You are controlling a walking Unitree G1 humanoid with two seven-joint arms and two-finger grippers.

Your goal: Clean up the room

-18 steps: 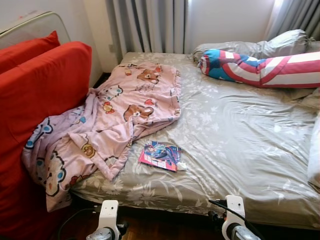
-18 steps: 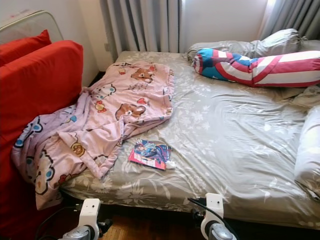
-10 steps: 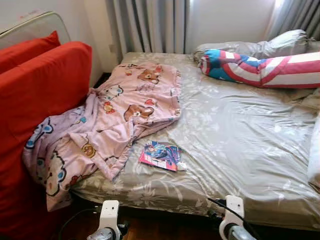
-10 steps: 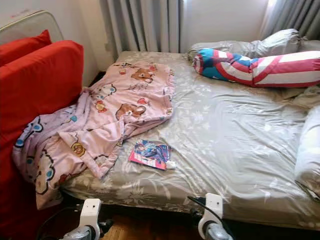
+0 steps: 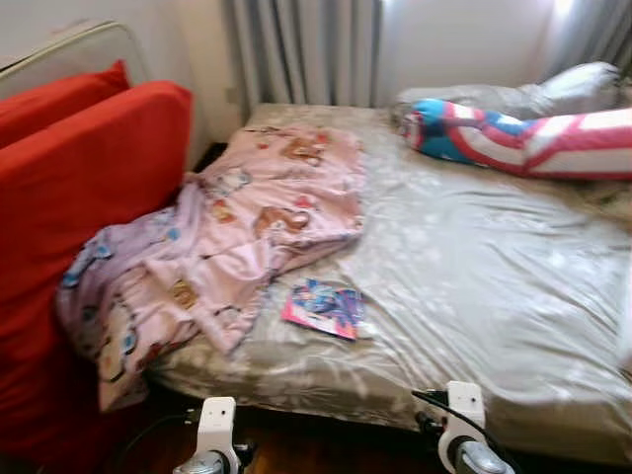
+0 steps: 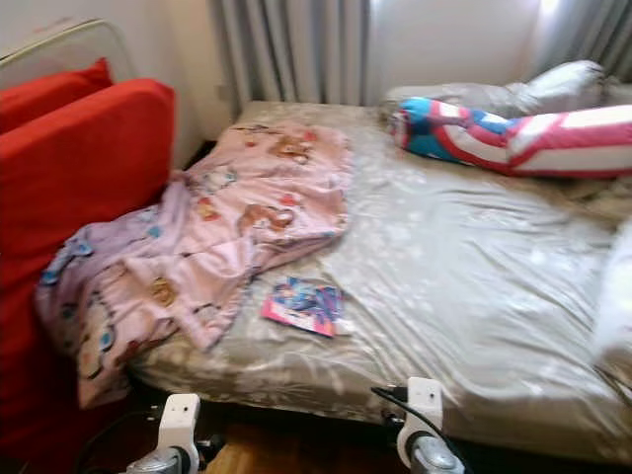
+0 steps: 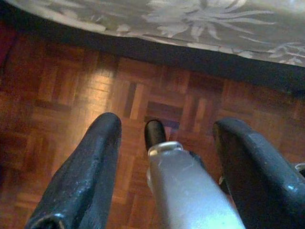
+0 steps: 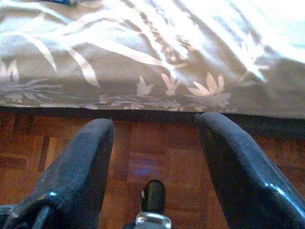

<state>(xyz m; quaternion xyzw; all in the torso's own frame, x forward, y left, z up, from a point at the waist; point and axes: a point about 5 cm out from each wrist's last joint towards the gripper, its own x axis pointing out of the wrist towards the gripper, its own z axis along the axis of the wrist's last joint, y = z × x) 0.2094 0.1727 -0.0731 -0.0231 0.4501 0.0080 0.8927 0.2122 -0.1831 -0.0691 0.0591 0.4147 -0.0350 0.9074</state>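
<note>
Grey-brown floral sheeting covers the bed (image 5: 474, 286), seen in the eye views ahead of both hands. A pink cartoon blanket (image 5: 227, 247) is spread crumpled over the bed's left part, beyond and to the left of the left hand (image 7: 167, 157), and hangs down over the near edge beside a red cushion (image 5: 89, 217). A small colourful book (image 5: 324, 307) lies on the sheet just beside the blanket's edge, forward of the gap between the two hands. A red, white and blue bolster (image 5: 513, 136) is laid across the far end, well beyond the right hand (image 8: 155, 157), against grey pillows (image 5: 553, 89) and curtains (image 5: 306, 49).

Both hands are held low near the foot of the bed. What the eye views leave out is supplied by the wrist views: parquet floor (image 7: 95, 86) under each hand, and the fingers (image 7: 86, 167) of each spread wide apart with nothing between them. In the right wrist view the sheet's hanging edge is seen just ahead of the fingertips, without contact.
</note>
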